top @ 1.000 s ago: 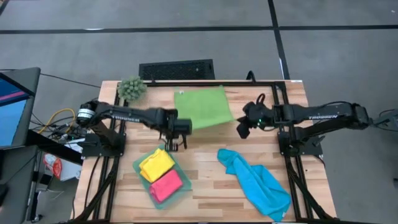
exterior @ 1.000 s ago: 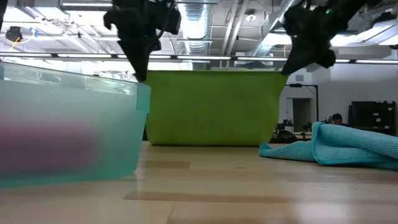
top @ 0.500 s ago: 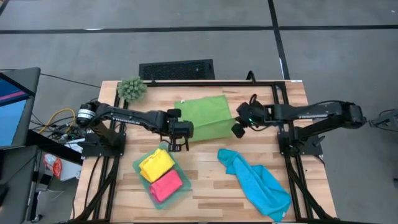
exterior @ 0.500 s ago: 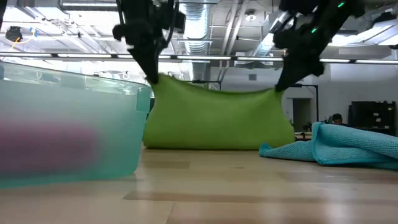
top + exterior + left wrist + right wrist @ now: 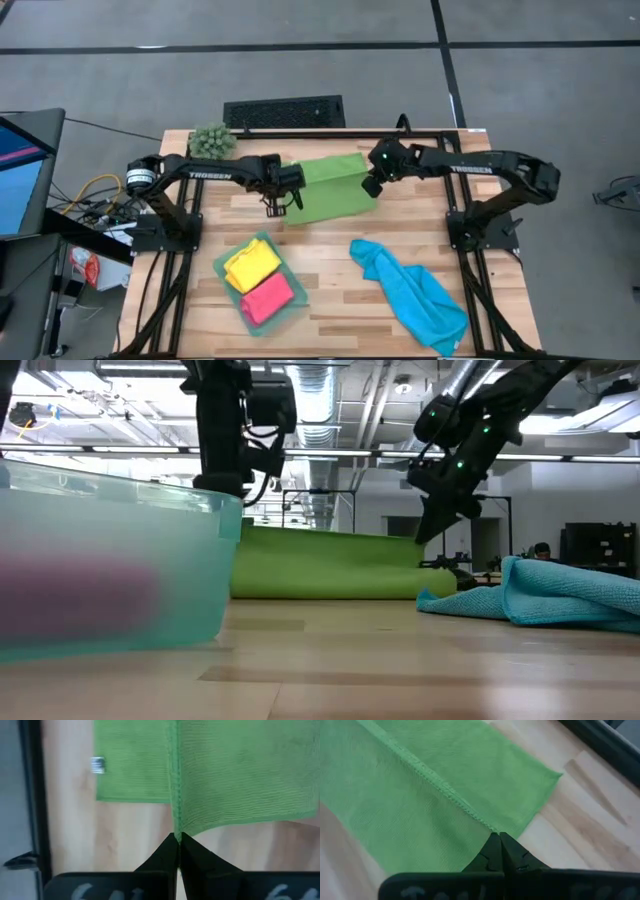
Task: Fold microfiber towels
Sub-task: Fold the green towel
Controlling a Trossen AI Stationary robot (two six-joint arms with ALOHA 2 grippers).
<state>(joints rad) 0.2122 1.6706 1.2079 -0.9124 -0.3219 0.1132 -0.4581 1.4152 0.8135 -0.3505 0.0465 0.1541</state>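
Green towel (image 5: 330, 190): is still being folded over itself, its held edge in the air, near the desk's (image 5: 330, 290) far edge, around its middle.
Left pincer (image 5: 177, 837): fingers pressed together, pinching the towel's hemmed edge at one end.
Right pincer (image 5: 499, 836): likewise clamped on the hem at the other end.
Blue towel (image 5: 415, 295): crumpled toward the near right corner.
Yellow towel (image 5: 251, 264), pink towel (image 5: 266, 297): folded in the tray (image 5: 222, 268); in the low view they show only as a blur through its wall.
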